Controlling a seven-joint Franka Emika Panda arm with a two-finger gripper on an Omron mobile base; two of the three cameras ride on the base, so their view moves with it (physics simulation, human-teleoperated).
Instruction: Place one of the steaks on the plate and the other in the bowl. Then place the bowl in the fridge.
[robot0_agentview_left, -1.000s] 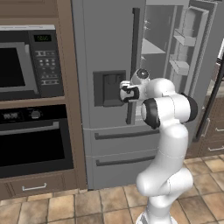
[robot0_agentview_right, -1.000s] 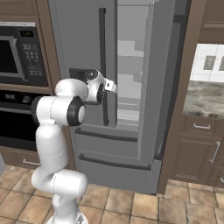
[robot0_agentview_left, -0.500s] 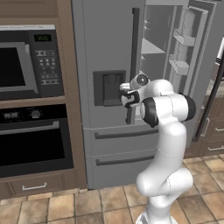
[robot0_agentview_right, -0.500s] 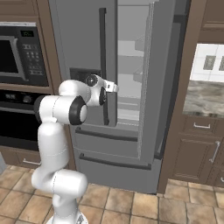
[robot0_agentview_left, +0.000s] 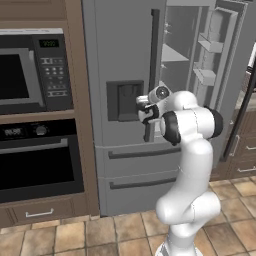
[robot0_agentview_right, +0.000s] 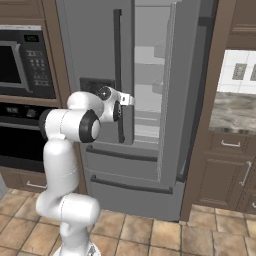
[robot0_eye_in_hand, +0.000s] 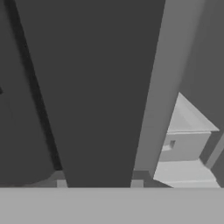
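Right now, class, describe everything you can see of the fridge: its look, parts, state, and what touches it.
The fridge is tall, grey and dull-metallic, set between wooden cabinets. Its left door is shut and carries a dark dispenser panel and a long dark vertical handle. The right door stands open, showing pale shelves and door bins. Two drawers sit below. The hand is at the vertical handle; whether it grips is unclear.

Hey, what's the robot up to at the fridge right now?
The white arm has its gripper at the long vertical handle of the fridge's left door, with the fingers on either side of the bar; from these views I can't tell whether they have clamped onto it. That left door is closed. The right door stands open, showing pale shelves inside. A microwave and a built-in oven sit to the left.
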